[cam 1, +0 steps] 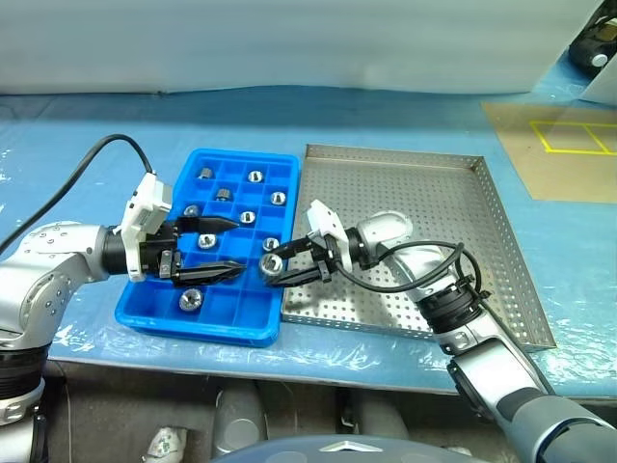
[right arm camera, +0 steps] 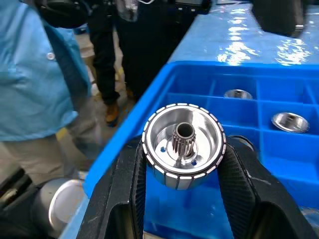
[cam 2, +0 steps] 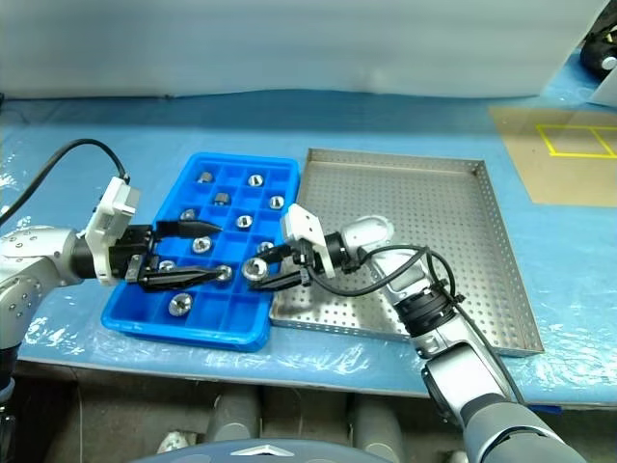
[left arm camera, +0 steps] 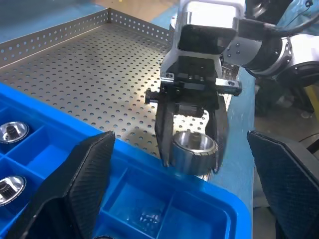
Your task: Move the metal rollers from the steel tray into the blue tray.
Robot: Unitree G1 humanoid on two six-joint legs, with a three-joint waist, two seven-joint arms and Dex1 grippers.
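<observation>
The blue tray lies left of the steel tray, and several metal rollers rest in its compartments, such as one near the front. My right gripper is shut on one metal roller, a shiny ring with a toothed centre hub. It holds that roller near the blue tray's right rim, next to the steel tray. Above the middle of the blue tray my left gripper is open with nothing between its fingers, pointing at the right gripper. The held roller hangs just inside the blue rim.
A tan board with yellow tape lines lies at the back right on the blue-covered table. A black cable loops from my left wrist. A person in a blue coat stands beside the table.
</observation>
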